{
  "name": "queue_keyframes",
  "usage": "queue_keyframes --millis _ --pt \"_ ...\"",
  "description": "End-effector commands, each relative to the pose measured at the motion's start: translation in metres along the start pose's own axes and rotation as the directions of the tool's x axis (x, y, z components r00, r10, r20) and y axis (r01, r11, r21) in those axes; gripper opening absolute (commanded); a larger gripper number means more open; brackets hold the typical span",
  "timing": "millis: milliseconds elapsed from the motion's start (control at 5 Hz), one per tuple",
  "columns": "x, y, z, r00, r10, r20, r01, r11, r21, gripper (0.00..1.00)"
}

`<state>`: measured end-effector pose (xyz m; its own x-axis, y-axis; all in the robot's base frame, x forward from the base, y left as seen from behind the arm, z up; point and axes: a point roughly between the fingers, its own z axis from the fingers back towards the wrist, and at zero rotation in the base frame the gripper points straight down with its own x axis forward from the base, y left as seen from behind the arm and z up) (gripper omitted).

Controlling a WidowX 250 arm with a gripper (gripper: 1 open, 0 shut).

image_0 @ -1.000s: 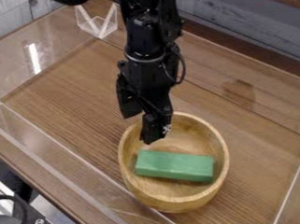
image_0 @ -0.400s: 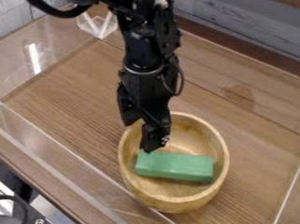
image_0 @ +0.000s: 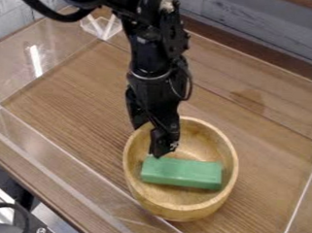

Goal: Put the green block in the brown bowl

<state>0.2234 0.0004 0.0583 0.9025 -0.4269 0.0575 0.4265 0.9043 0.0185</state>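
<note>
The green block [image_0: 184, 174] lies flat inside the brown bowl [image_0: 214, 205], a round wooden bowl at the front middle of the table. My gripper [image_0: 158, 144] hangs black and upright over the bowl's left part, its fingertips just above the block's left end. The fingers stand slightly apart and hold nothing. The block rests free on the bowl's bottom.
The bowl stands on a wooden table top [image_0: 82, 96] enclosed by clear acrylic walls [image_0: 31, 60]. A clear stand [image_0: 105, 24] sits at the back left. The table's front edge runs close below the bowl.
The gripper has dropped a little lower over the bowl, toward the block's left end. The block and the bowl have not moved.
</note>
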Motion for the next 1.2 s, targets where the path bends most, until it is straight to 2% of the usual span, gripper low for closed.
queue_keyframes --millis 0,400,800,1000 --pt "0.007 0.004 0.003 0.999 -0.007 0.039 0.007 1.0 0.016 1.0" --pt "0.01 0.008 -0.002 0.998 -0.014 0.059 0.012 1.0 0.021 1.0" --pt "0.011 0.019 0.016 0.997 0.009 0.075 -0.011 1.0 0.022 1.0" --pt "0.012 0.029 0.033 0.995 0.038 0.093 -0.041 0.999 0.03 1.0"
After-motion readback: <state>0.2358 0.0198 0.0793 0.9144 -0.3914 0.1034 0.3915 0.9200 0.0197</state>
